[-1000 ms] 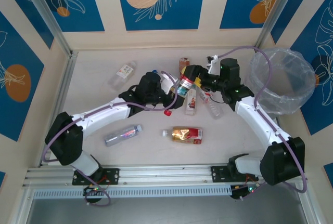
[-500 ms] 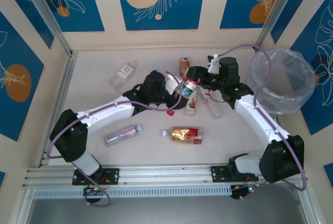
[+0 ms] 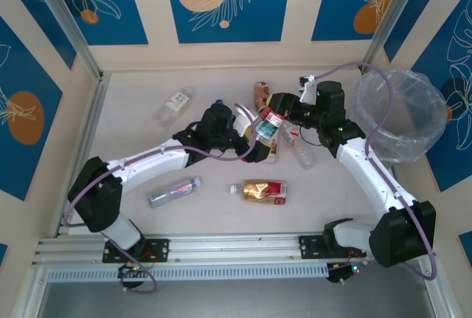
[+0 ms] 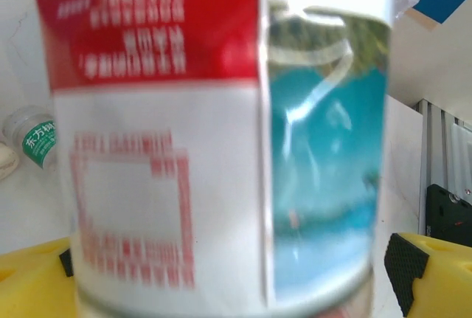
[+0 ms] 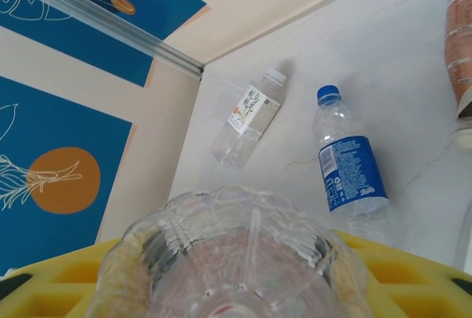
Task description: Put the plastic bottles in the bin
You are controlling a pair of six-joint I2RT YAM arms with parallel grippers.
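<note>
Left wrist view:
- near bottle (image 4: 221, 133): label with white print rows on red band and red print in a framed box on white. All blurred, unreadable.
- small bottle (image 4: 33, 141) at left edge: green label, Chinese characters, start reads 东方, rest too small.

Right wrist view:
- blue-label bottle (image 5: 350, 167): white print, illegible.
- white-label bottle (image 5: 247, 119): dark marks, illegible.

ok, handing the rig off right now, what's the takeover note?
Left gripper: open, fingers either side of the red-and-teal bottle.
Right gripper: shut on that bottle.
On the table: white-label bottle, silver bottle, gold-wrapped bottle, brown bottle, blue-label bottle, more by the held one.
Bin far right, no bottle seen inside.
Left to do: bin the held one, then all the rest.
</note>
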